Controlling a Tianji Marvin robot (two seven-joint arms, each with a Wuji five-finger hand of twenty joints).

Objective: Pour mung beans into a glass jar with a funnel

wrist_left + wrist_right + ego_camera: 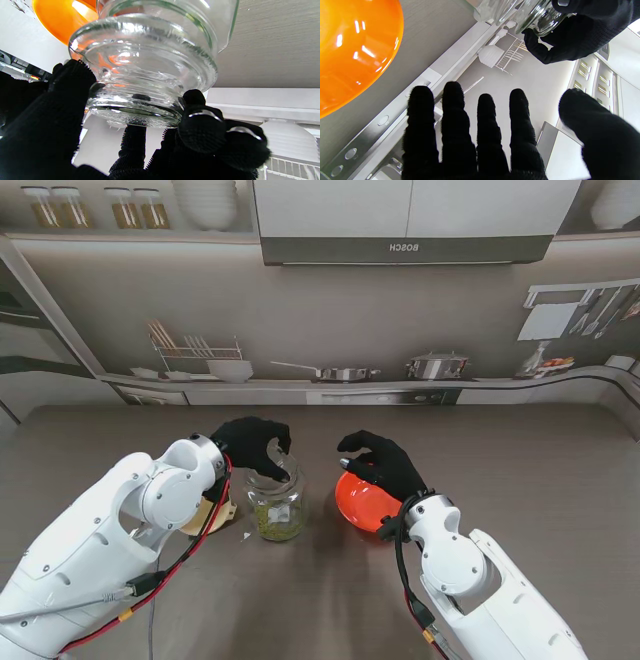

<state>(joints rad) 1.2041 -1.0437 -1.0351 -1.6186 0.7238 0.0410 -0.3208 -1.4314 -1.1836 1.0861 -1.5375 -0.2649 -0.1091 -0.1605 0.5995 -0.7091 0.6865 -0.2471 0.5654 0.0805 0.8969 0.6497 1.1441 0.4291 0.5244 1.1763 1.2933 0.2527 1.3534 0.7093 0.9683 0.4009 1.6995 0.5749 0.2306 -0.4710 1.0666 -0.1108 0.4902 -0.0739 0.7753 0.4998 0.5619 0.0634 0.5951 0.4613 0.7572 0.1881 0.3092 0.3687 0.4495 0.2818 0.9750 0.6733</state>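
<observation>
- The glass jar [277, 510] stood upright on the bench [120, 435], near the middle and slightly to the left. It was clear, with a ribbed, stepped neck, and a shallow layer of green mung beans [277, 523] lay at its bottom.
- In the left wrist view the jar [150, 70] filled the frame, its glass lid held between black fingertips [200, 117].
- The orange bowl [362, 500] sat just to the right of the jar, glossy, apart from it.
- A tan object [212, 515] lay partly hidden behind the left forearm; its identity could not be determined.
- The left hand [252, 446], in a black glove, was curled over the jar's top and grasped its glass lid with fingers and thumb on opposite sides.
- The right hand [385, 463], also gloved, hovered over the far edge of the bowl. The right wrist view showed its fingers [452, 117] spread and straight, released, holding nothing, with the bowl [355, 50] to one side.
</observation>
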